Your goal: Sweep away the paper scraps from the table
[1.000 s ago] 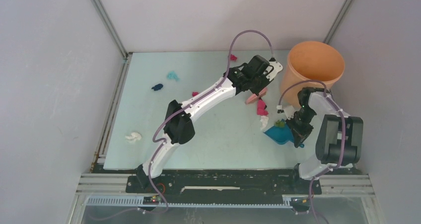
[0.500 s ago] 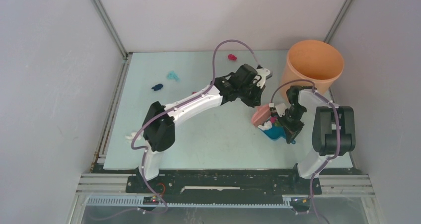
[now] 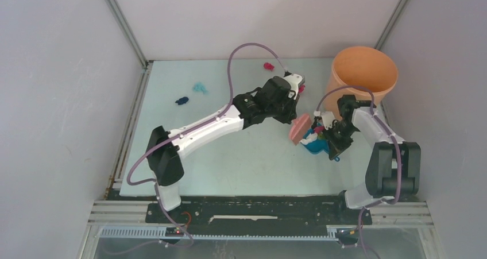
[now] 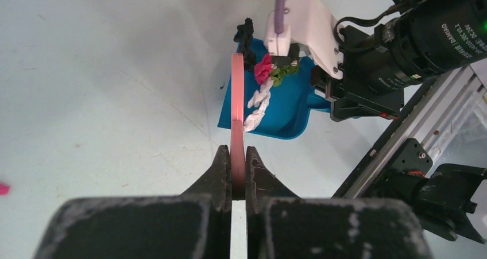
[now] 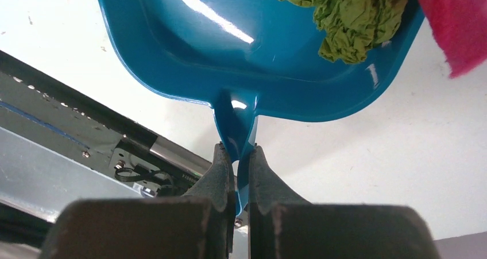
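Observation:
My left gripper (image 4: 233, 155) is shut on the flat handle of the pink hand brush (image 4: 236, 109), whose head stands at the lip of the blue dustpan (image 4: 287, 115). Magenta (image 4: 263, 69), olive green (image 4: 284, 71) and white (image 4: 256, 104) paper scraps lie in the pan. My right gripper (image 5: 236, 155) is shut on the dustpan (image 5: 201, 46) handle, with the green wad (image 5: 350, 12) inside. From above, the brush (image 3: 300, 130) meets the dustpan (image 3: 314, 147) right of centre on the table (image 3: 241, 155). Teal and navy (image 3: 182, 100) scraps lie loose at the back left, a magenta one at the back middle.
An orange bucket (image 3: 364, 75) stands at the back right corner, just behind the right arm. Grey walls close the table on three sides. The left arm stretches diagonally across the table's middle. A metal rail (image 4: 402, 132) runs along the near edge beside the dustpan.
The left arm swept the brush from near the bucket down to the dustpan. The right gripper shifted the dustpan left and back. The magenta and white scraps went from the table into the pan.

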Available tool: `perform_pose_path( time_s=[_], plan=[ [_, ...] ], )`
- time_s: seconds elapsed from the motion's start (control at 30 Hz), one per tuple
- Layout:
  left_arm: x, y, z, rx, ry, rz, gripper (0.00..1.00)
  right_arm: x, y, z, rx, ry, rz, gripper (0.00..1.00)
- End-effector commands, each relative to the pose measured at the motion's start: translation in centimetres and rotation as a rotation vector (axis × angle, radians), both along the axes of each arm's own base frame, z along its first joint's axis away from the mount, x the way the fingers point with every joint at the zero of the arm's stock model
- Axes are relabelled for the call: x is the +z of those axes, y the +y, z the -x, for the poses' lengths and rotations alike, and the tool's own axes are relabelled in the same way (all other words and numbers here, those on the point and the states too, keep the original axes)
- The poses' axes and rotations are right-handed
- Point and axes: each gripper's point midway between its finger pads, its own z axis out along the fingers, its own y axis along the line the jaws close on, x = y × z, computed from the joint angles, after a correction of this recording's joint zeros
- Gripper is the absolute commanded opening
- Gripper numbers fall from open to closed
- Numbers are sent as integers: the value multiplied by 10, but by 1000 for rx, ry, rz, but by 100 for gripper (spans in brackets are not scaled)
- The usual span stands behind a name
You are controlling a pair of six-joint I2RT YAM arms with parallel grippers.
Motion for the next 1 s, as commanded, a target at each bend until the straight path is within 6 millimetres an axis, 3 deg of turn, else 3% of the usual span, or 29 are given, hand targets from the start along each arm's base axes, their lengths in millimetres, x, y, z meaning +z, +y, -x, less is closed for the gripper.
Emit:
perform_pose_path(
  time_s=[0.0,0.33,0.6,0.77,0.97],
  plan=[
    [69,28,-6,125,-122,105,0,7,11,-7,3,-98,-72,0],
    [123,84,8,228,-239,170,0,13,22,-21,9,-204,-133,0],
    [113,125,5,306,-297,85,0,19,22,-17,21,-221,-118,0],
    [95,114,-24,239,-342,-48,0,16,12,-8,4,-174,-54,0],
    [50,57,-62,80,-360,-183,0,4,0,4,2,-72,15,0]
  ],
)
